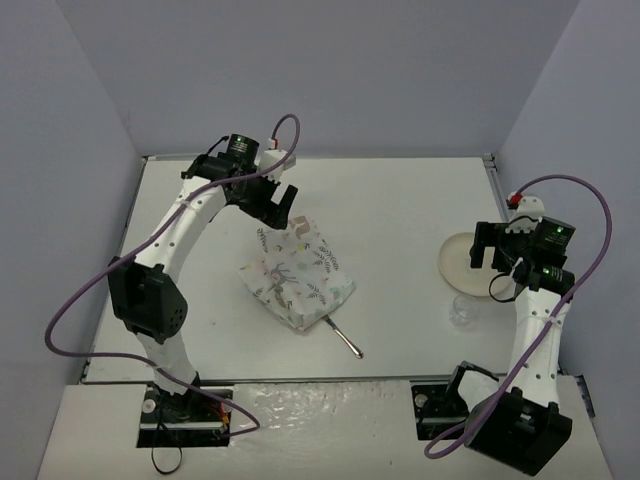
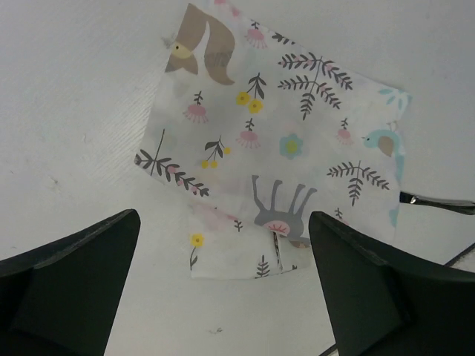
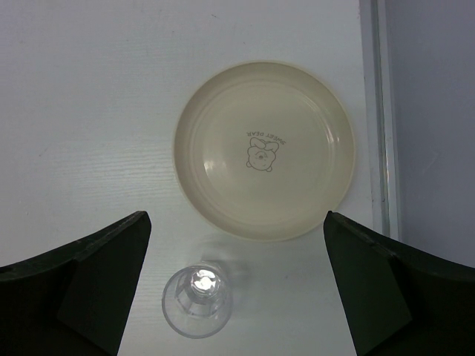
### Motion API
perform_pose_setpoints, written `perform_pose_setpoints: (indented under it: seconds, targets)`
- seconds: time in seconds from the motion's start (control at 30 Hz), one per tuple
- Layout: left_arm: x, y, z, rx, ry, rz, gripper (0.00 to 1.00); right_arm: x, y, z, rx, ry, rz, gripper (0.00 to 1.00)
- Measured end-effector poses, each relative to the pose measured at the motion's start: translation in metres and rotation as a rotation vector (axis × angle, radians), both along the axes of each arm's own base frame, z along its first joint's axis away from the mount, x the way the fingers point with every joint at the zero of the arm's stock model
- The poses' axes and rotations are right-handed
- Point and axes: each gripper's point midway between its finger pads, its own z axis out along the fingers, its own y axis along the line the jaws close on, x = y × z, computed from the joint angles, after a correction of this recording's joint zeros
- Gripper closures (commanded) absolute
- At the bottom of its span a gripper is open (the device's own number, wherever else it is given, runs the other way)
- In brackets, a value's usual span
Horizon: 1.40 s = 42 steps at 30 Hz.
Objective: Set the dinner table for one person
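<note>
From the top we see the table (image 1: 400, 195) filling the frame, the mat (image 1: 300, 272) lying diagonally at centre, just below the left gripper (image 1: 277, 205). Its wrist view shows the jaws wide and empty. The right gripper (image 3: 237, 219) (equally wide, empty) hangs over the plate (image 3: 265, 159), with the glass (image 3: 198, 300) at lower left.

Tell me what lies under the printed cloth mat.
A thin metal utensil pokes out at the near edge of the mat, lying on the dinner table. Its other end is covered, so its type is unclear.
</note>
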Motion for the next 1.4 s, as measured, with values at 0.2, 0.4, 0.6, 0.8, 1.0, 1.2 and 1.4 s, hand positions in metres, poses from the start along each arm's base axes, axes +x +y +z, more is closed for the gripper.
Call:
perform_pose_setpoints:
  seconds: [0.2,0.4,0.6,0.8,1.0,1.2,1.4]
  targets:
    - [0.014,0.024,-0.027,0.131,-0.006,0.050,0.03,0.000,0.001,0.000,0.003,0.000,0.004,0.00]
    - [0.035,0.055,-0.037,0.204,-0.010,0.119,0.03,0.020,0.054,0.031,0.008,-0.044,0.203,0.00]
    - [0.066,0.064,-0.065,0.243,0.035,0.123,0.03,0.056,0.118,0.087,-0.003,-0.124,0.417,0.00]
    - [0.083,0.027,-0.102,0.269,0.069,-0.054,0.03,0.078,0.151,0.047,0.056,0.003,0.525,0.00]
    - [0.094,-0.023,-0.126,0.237,0.067,-0.307,0.04,0.051,0.152,0.008,0.056,0.103,0.530,0.00]
    - [0.076,-0.061,-0.136,0.209,0.076,-0.533,0.06,0.045,0.152,0.009,0.045,0.084,0.530,0.00]
    - [0.059,-0.089,-0.141,0.169,0.074,-0.675,0.08,0.045,0.150,0.007,0.033,0.078,0.521,0.00]
